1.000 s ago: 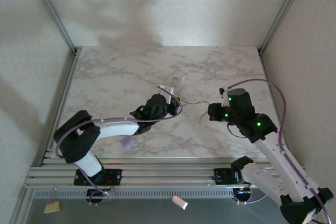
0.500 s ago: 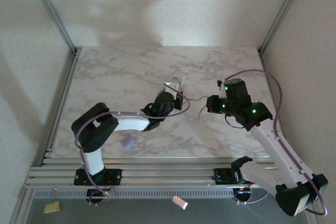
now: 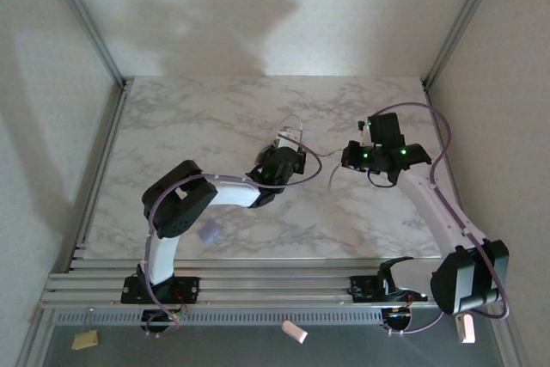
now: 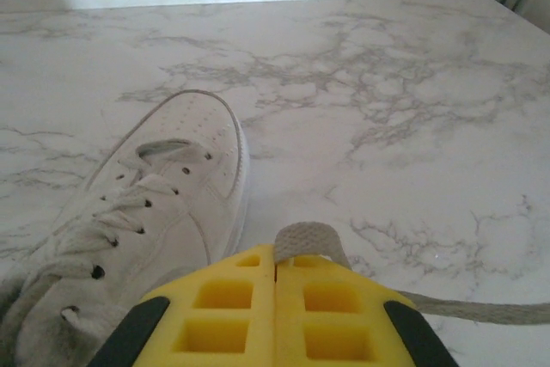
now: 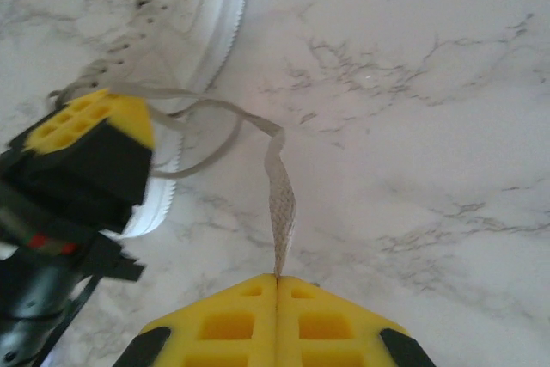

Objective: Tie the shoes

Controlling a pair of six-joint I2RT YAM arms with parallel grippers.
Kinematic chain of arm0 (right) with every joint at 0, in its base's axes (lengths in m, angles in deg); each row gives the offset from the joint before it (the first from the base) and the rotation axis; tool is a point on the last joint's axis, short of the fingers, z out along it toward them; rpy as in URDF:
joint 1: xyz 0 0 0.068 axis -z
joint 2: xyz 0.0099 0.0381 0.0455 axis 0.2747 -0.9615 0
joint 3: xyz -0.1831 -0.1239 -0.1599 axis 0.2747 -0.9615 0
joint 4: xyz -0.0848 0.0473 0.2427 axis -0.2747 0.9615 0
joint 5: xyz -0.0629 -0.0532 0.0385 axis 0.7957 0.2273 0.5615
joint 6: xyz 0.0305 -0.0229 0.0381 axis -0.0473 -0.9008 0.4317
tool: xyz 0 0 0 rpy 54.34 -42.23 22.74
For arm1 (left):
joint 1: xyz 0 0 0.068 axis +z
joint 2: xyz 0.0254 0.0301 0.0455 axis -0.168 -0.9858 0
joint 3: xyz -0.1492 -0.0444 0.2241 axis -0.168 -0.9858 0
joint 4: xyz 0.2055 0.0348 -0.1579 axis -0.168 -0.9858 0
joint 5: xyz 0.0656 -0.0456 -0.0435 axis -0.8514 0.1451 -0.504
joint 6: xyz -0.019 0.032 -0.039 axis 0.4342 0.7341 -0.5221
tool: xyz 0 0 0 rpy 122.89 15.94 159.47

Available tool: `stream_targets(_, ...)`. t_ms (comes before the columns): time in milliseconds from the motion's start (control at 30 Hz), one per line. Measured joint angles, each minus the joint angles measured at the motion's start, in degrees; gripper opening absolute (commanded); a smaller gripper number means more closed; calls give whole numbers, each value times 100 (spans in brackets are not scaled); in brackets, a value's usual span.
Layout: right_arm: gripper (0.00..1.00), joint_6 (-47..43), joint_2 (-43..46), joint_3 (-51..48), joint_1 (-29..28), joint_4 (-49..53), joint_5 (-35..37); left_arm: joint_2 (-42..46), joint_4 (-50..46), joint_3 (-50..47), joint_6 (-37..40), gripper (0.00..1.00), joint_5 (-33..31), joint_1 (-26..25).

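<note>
The white sneaker (image 3: 289, 136) lies mid-table, toe pointing away. In the left wrist view the shoe (image 4: 163, 204) sits just left of my left gripper (image 4: 275, 257), which is shut on a loop of lace (image 4: 307, 240); the lace's tail trails off to the right. My right gripper (image 5: 277, 278) is shut on the end of the other lace (image 5: 280, 186), which runs slack and twisted back to the shoe (image 5: 185, 15). From above, the left gripper (image 3: 289, 162) is at the shoe's near side and the right gripper (image 3: 347, 157) is to its right. The left gripper's yellow pads (image 5: 90, 122) appear beside the sole.
A small lavender blob (image 3: 208, 231) lies on the marble table (image 3: 215, 109) near the left arm's elbow. Aluminium frame posts stand at the back corners, and rails (image 3: 258, 285) cross the near edge. A white piece (image 3: 294, 331) and a yellow tag (image 3: 84, 339) lie below the rails.
Both arms have reached farther from their bases. The left gripper moved right and away, up to the shoe; the right gripper moved away, still holding its lace.
</note>
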Motion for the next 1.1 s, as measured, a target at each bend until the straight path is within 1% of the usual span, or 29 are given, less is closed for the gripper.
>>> stream_targets(67,1,-74,-214,9,96,-92,101,-42,-50,107,2,0,-107,2)
stream_targets(167,30,-205,-625,61,188,-210,435,-142,-146,295,0,0,-236,7)
stream_targets(200,37,-256,-807,87,219,-254,610,-195,-184,361,0,0,-267,11)
stream_targets(267,45,-358,-1106,107,256,-356,944,-278,-280,452,-2,0,-354,11)
stream_targets(333,45,-402,-1259,87,284,-442,1191,-334,-411,518,-4,0,-428,11)
stream_targets(433,41,-367,-1049,-173,284,-807,1123,-356,-564,549,-50,0,-514,17)
stream_targets(567,32,-42,-479,-822,131,-1556,356,-356,-763,605,-160,0,-527,68)
stream_targets(700,28,433,-404,-1475,-319,-2433,-271,-358,-935,695,-317,0,-507,125)
stream_targets(800,27,671,-605,-1639,-535,-2771,-525,-358,-1032,758,-396,0,-509,129)
stream_targets(933,26,804,-669,-1657,-551,-2964,-584,-372,-1080,758,-437,0,-503,129)
stream_targets(1033,27,813,-640,-1657,-551,-3003,-549,-400,-1084,758,-437,10,-487,129)
stream_targets(1100,27,813,-533,-1676,-551,-2986,-426,-400,-1073,758,-448,22,-457,122)
